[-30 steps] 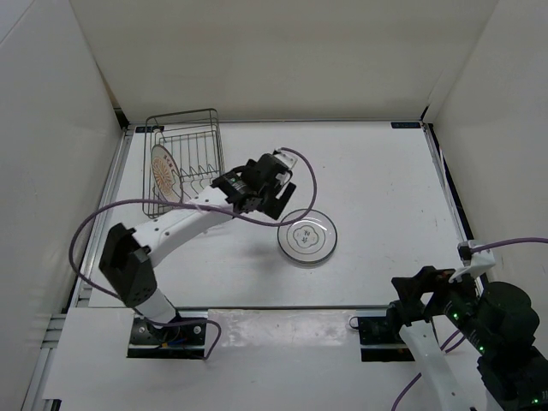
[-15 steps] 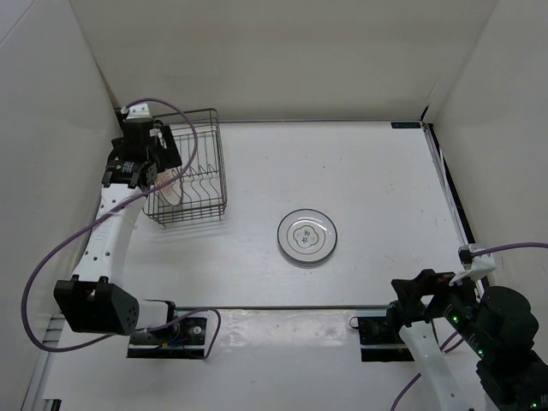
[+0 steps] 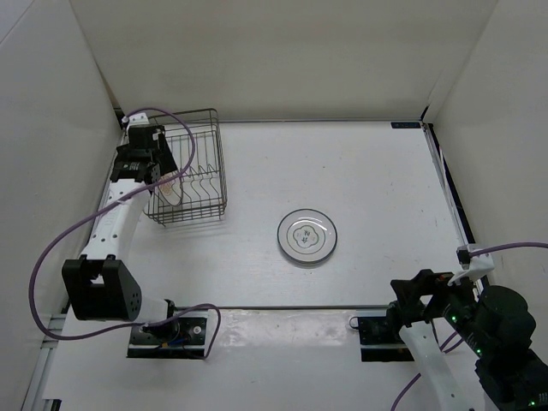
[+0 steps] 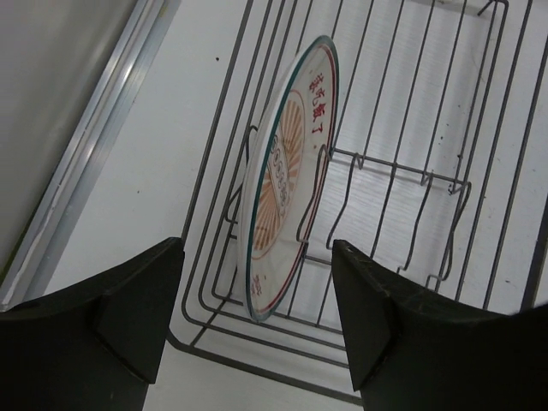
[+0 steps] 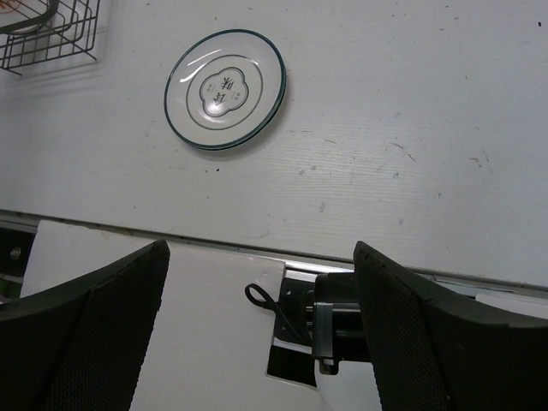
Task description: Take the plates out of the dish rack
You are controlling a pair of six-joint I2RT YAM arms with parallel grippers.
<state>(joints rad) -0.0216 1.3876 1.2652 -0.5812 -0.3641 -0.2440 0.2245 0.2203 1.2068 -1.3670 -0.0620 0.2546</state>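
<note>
Your left pincer swung back to the dish rack, spread astride the orange plate. The green-rimmed plate already lay on the tabletop; one remained.

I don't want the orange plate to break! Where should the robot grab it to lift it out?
By its top rim, probably, coming down from above. The orange plate stands on edge between the prongs of the dish rack, so only its upper edge is free; one finger goes on each flat face.
</note>
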